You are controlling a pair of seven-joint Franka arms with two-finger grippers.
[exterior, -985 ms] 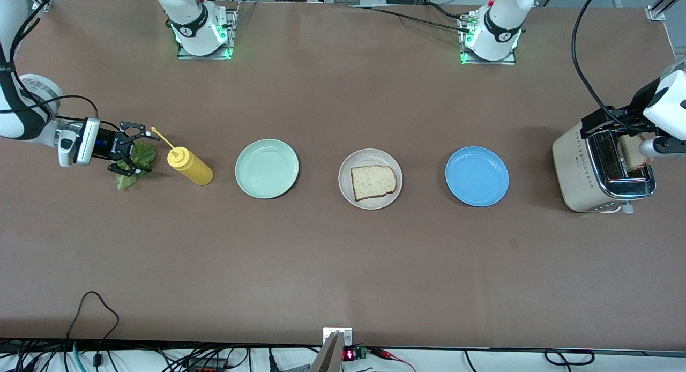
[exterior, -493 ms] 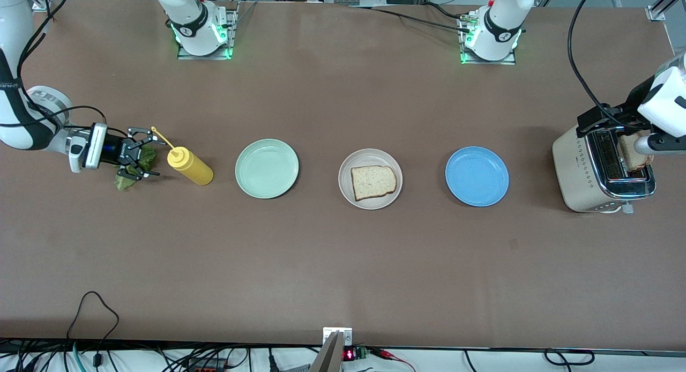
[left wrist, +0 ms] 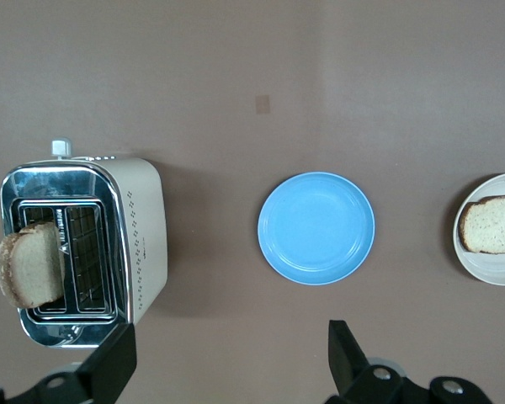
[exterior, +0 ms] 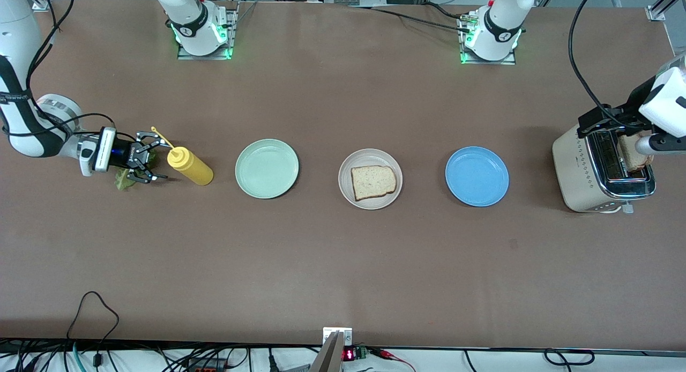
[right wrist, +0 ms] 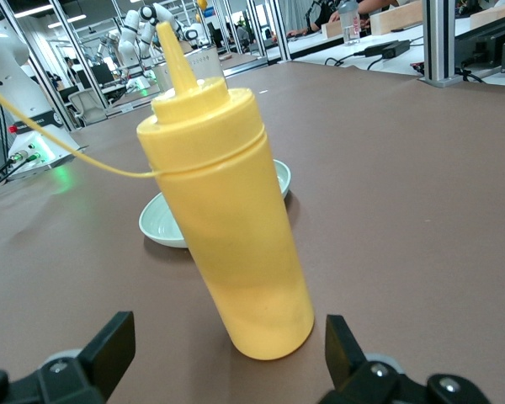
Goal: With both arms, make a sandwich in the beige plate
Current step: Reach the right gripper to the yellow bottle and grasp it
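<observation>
Both grippers have their fingers wide apart and hold nothing. The right gripper (exterior: 153,163) is low over a lettuce leaf (exterior: 124,180), just beside the yellow bottle (exterior: 190,166) that it is reaching for. The left gripper (left wrist: 227,358) hangs above the toaster (exterior: 603,171), where a bread slice (left wrist: 29,263) sticks out. The left wrist view shows both toaster slots. Another slice (exterior: 373,181) lies on the beige plate (exterior: 370,158), between the green plate (exterior: 267,168) and the blue plate (exterior: 477,176).
</observation>
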